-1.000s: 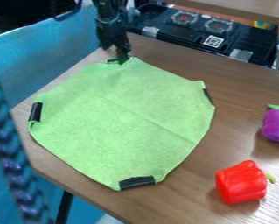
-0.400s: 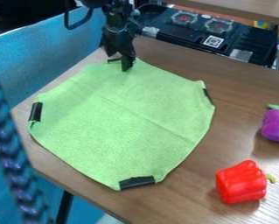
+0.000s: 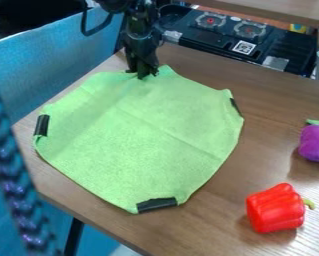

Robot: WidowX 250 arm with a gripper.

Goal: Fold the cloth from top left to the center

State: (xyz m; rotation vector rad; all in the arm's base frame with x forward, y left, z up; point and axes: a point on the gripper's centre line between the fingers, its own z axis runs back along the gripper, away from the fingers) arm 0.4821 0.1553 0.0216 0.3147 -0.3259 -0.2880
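The black gripper hangs down at the cloth's top edge, its tips close together and pinching the green fabric there. The green cloth lies spread over the table, with black clips or tape at its left, right and bottom corners. Near the gripper the top edge is slightly bunched, and a small green peak stands just right of the fingertips. A faint crease runs across the middle of the cloth.
The wooden table carries a red toy pepper at lower right and a purple toy eggplant at the right edge. Behind it stands a black toy stove. A blurred dark braided strand crosses the left foreground.
The gripper came down onto the cloth's top edge, moved slightly right and closed on it. The cloth's top edge bunched, and its right and bottom corners shifted slightly inward.
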